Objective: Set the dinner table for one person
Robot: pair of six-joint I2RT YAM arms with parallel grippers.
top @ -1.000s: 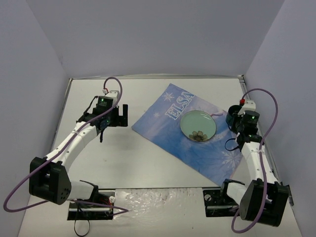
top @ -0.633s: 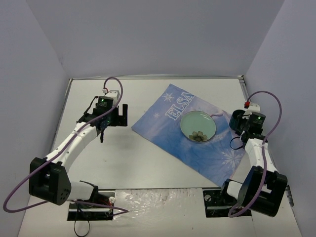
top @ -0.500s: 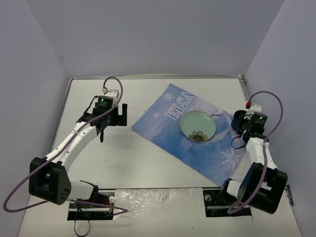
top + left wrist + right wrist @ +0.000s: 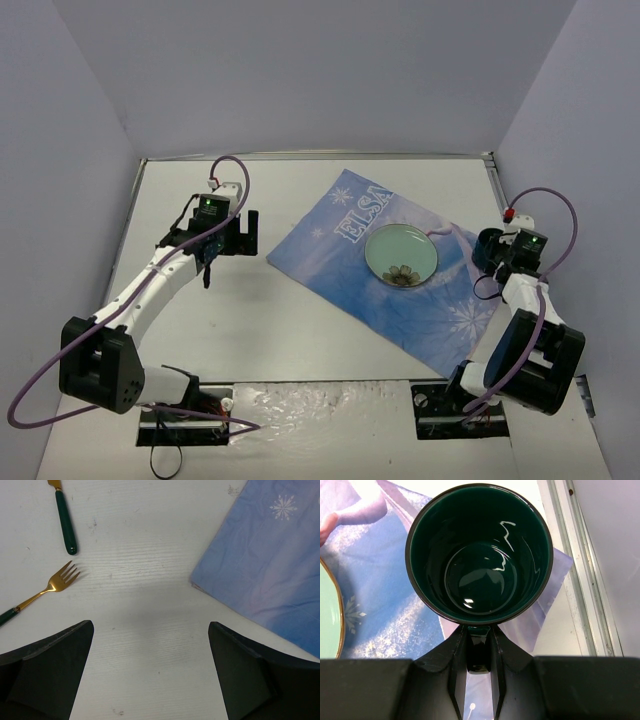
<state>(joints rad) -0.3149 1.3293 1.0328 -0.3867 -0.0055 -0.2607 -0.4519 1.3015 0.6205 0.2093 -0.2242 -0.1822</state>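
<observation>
Your right pincer [image 4: 479, 652] is closed narrowly on the handle of the dark green glazed ceramic mug [image 4: 479, 555]. The mug is upright, mouth up and empty, over the right-hand corner of the blue snowflake-print cloth placemat [image 4: 330, 255]. I judge the step in hand to be setting that mug down to the right of the pale green, gold-rimmed round plate [image 4: 400, 256], which rests near the middle of the placemat.

These views do not show whether the mug's base touches the cloth. Lower slowly and level until it is plainly seated before you spread the jaws. That corner of the cloth lies close to the thin metal rim [image 4: 572, 555] at the right edge of the large matte white rectangular surface [image 4: 280, 320], which spreads under both arms. Aim to land the whole base on the placemat, a little inward toward the plate but apart from it. Half off the cloth, the mug could tip. Open only enough to free the handle, then back straight out along the handle's line so the mug does not swing.

Your left pincer [image 4: 150, 680] stands wide with nothing in it, over bare surface just beside the placemat's left corner. The gold fork with a green handle [image 4: 47, 587] and a second green-handled utensil [image 4: 66, 522] lie near it and are likely next.
</observation>
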